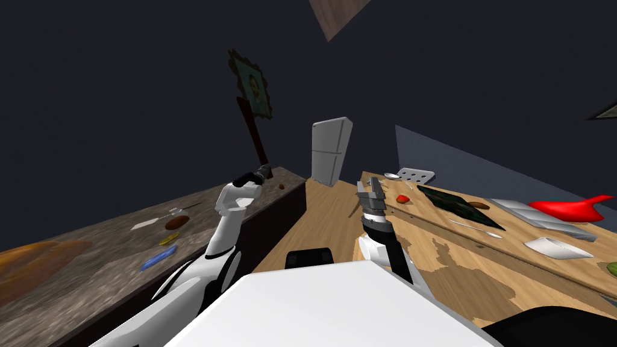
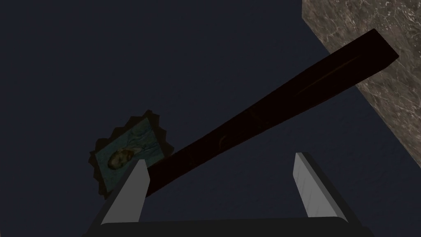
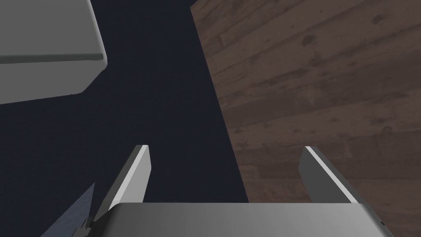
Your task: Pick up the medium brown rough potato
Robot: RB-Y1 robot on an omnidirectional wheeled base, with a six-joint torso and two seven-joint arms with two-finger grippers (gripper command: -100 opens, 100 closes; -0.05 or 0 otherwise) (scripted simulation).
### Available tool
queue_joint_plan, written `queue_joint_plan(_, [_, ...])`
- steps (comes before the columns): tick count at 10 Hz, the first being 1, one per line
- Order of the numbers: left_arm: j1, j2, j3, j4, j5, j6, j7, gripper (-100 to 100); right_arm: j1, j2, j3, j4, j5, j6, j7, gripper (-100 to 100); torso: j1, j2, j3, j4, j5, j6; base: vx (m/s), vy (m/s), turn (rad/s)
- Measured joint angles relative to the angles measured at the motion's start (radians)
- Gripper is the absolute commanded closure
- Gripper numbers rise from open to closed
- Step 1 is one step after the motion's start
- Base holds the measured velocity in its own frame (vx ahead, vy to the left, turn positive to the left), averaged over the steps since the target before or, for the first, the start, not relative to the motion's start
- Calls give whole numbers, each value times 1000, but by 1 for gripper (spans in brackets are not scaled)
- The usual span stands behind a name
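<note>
Big grey stone-topped desk [image 1: 90,259] along my left, wooden desk [image 1: 470,265] along my right, and a pale fridge [image 1: 330,150] standing at the far end of the aisle between them. Right arm is parked over the near edge of the wooden desk, right end effector [image 3: 225,149] spread wide with nothing between the blades. Left arm is up over the far part of the stone desk, and the left end effector [image 2: 220,160] is spread too, empty, aimed up and away from the desktop.

Now the target: that brown oval on the stone desk looks like the potato [image 1: 176,223]. It lies beside the left forearm, between a pale flat utensil [image 1: 144,225] and a yellow piece [image 1: 169,239], with a blue piece [image 1: 158,258] nearer to me. The left end effector is well apart from it and facing the wrong way.

So the reach has barely begun, I'd say. To do it well, draw the left hand back toward me, tip the wrist until the blades point down at the desktop, and centre them over the potato. Straddle its narrow width, not its length. Come down on the side away from the yellow piece, which sits close. Keep the blades spread until they flank it, then close steadily; the rough skin should grip well
</note>
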Motion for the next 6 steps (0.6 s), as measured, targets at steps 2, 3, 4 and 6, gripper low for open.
queue_joint_plan(2, [-23,28,7,43,23,59,-20,-100,0,0,0,0,0,0,0,0,1,-1,0,0,0,0,32,-6,-58])
queue_joint_plan(3, [-38,32,6,67,23,85,-28,-100,0,0,0,0,0,0,0,0,1,-1,0,0,0,0,37,-7,-81])
queue_joint_plan(4, [-58,47,7,103,32,112,-39,-100,0,0,0,0,0,0,0,0,1,-1,-1,0,0,0,33,-2,-39])
queue_joint_plan(6, [-79,68,9,147,45,164,-59,-100,0,0,0,0,0,0,0,0,1,-1,-1,0,0,0,40,-1,-61])
